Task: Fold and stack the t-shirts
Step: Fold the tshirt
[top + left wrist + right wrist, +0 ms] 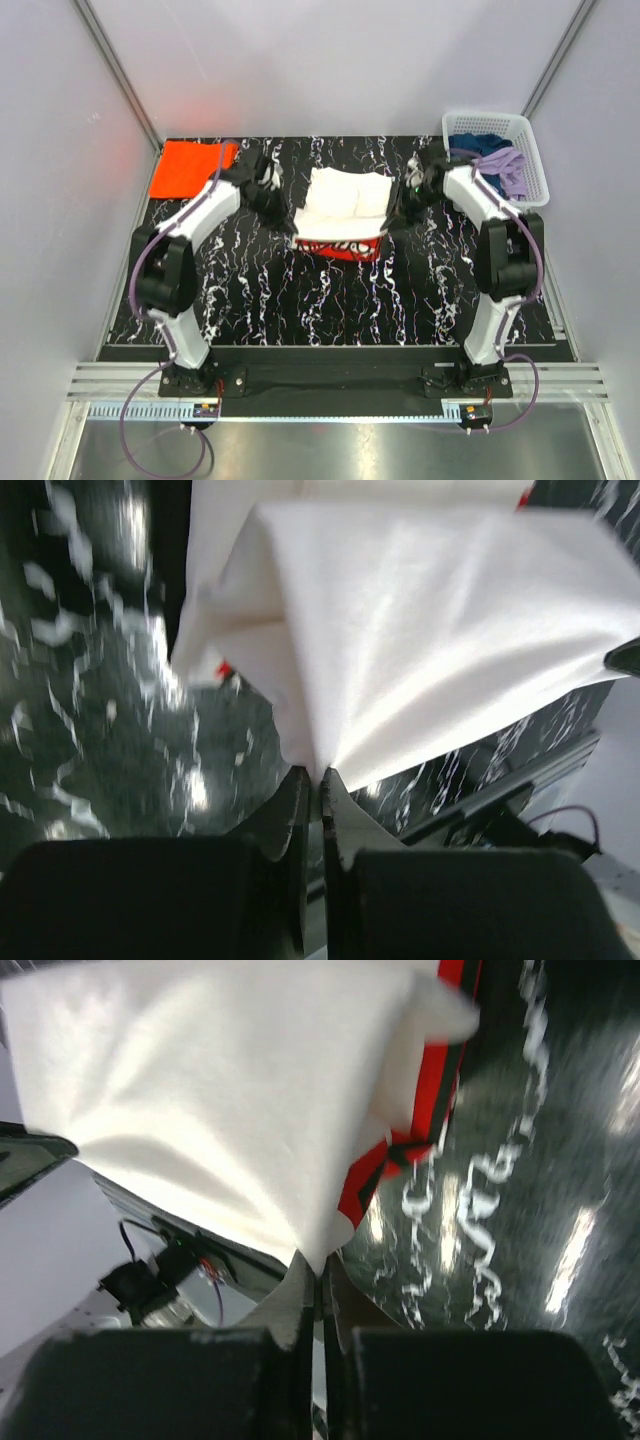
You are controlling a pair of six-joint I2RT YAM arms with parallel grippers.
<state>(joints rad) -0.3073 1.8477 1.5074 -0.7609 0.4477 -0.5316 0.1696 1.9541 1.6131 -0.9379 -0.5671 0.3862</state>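
Closed almost completely, the left end effector (pixel 315 780) pinches a thin corner of the white t-shirt (pixel 345 195), and the cloth spreads out tight from this pinch. On the other side the right end effector (pixel 320 1272) is closed in the same way on the opposite corner, where a red and black printed strip shows beside the white. Between them the shirt is a partly folded bundle over the middle of the counter (pixel 260 300), and its near edge with the red print hangs down toward the arm bases. The stretched edge runs from left to right, so I take this as the long axis at present, though the bundle looks nearly square. Which way the collar points I cannot tell. The step in hand seems to be one more fold across. To do it well, both arms should travel together at one height, with the cloth tight but not pulled, and should let go only when edge lies on edge. Farther back, the orange t-shirt (pixel 190 168) lies flat at the far left corner, well apart. A white basket (pixel 535 150) with purple and blue cloth stands at the far right.
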